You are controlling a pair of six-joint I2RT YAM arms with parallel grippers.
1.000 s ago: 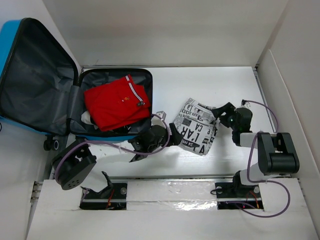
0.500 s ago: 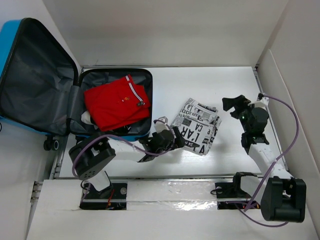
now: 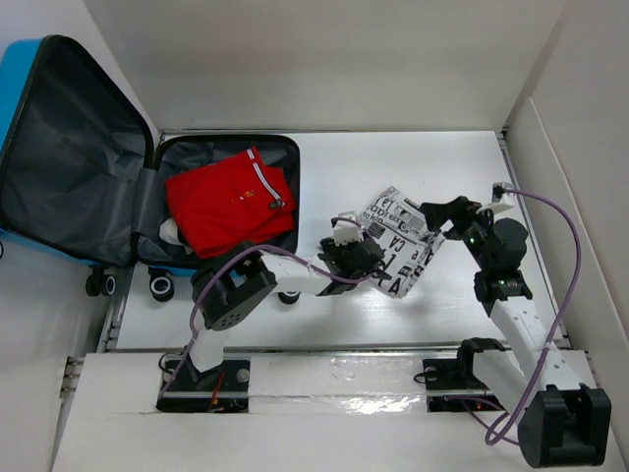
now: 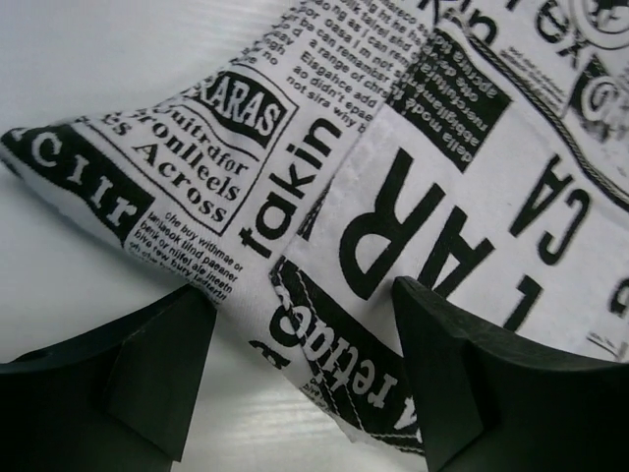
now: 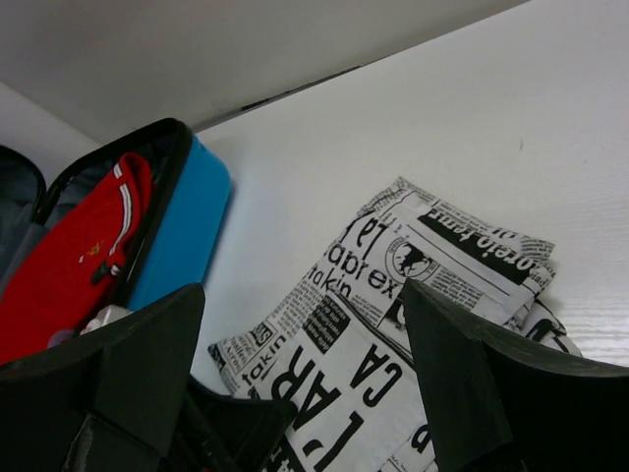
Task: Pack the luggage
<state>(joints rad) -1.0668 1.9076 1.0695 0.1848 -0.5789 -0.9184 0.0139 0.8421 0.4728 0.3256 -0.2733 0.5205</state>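
The luggage [image 3: 291, 157] is a bright blue suitcase lying open at the left, its grey-lined lid [image 3: 69, 157] leaning back. A folded red garment [image 3: 228, 202] lies in its base. A folded newspaper-print cloth [image 3: 405, 258] lies on the white table right of it. My left gripper [image 3: 366, 258] is open at the cloth's left edge; in the left wrist view its jaws [image 4: 305, 393] stand either side of the cloth's near corner [image 4: 413, 177]. My right gripper [image 3: 440, 214] is open above the cloth's upper right edge; its wrist view [image 5: 305, 393] looks down on the cloth [image 5: 393, 324] and the suitcase's blue wall [image 5: 182, 236].
White walls close in the back and both sides, with an angled white panel [image 3: 565, 197] on the right. The suitcase wheels [image 3: 162, 287] stick out near the table's left front. A white item [image 3: 169, 231] shows under the red garment. The raised ledge [image 3: 334, 379] with the arm bases runs along the front.
My left gripper has moved down at the cloth's left edge. My right gripper rose above the cloth's upper right edge. The cloth shifted slightly.
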